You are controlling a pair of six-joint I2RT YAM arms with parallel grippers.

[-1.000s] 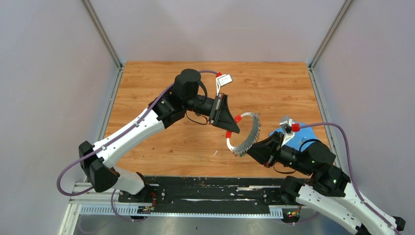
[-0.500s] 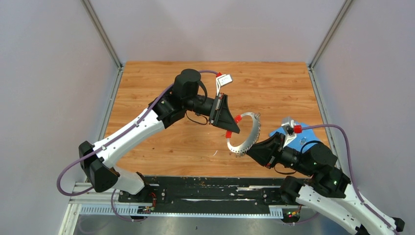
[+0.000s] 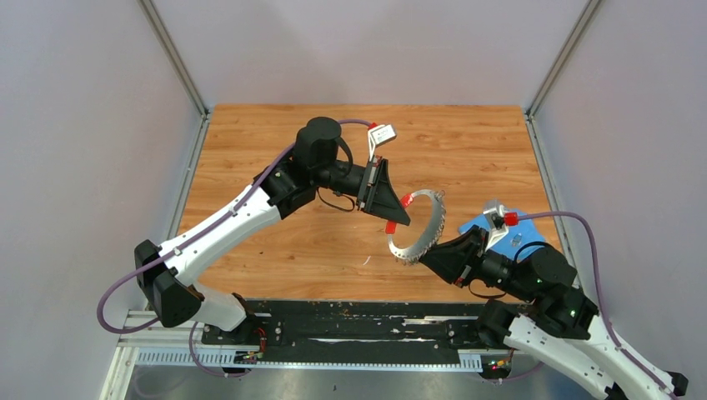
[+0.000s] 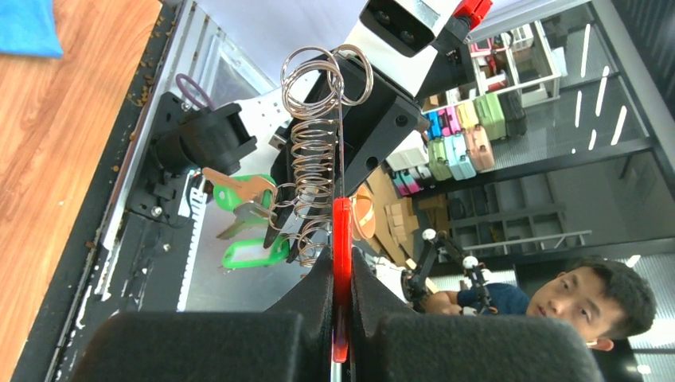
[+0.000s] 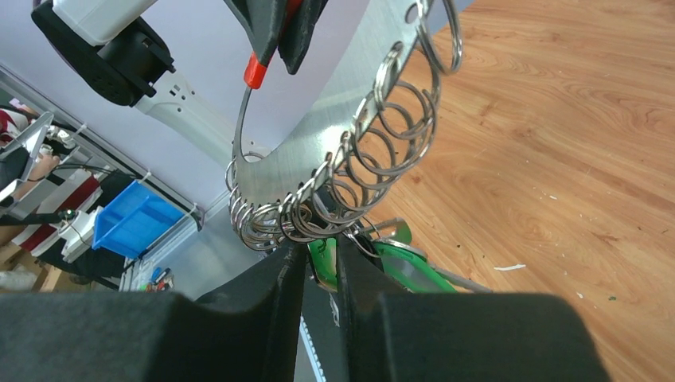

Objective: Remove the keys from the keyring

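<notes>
My left gripper (image 3: pixel 398 218) holds the keyring (image 3: pixel 421 227) above the table, shut on its red sleeve (image 4: pixel 342 239). The keyring (image 4: pixel 317 151) is a thin silver hoop strung with several small split rings. Green-headed keys (image 4: pixel 248 253) hang from its lower arc. My right gripper (image 3: pixel 427 257) meets that arc from the near right. In the right wrist view its jaws stand narrowly apart, with a green key head (image 5: pixel 322 263) pinched between them, just under the bunched split rings (image 5: pixel 318 207). A second green key (image 5: pixel 410 270) lies beside the right finger.
A blue cloth (image 3: pixel 498 232) lies on the wooden table (image 3: pixel 275 250) at the right, partly under my right arm. Grey walls and metal rails enclose the table on three sides. A black base rail (image 3: pixel 333 329) runs along the near edge.
My right gripper has drawn back slightly toward the near right, still on the ring's lower arc, and its jaws have parted a little. The ring has shifted slightly. The left arm has stayed still.
</notes>
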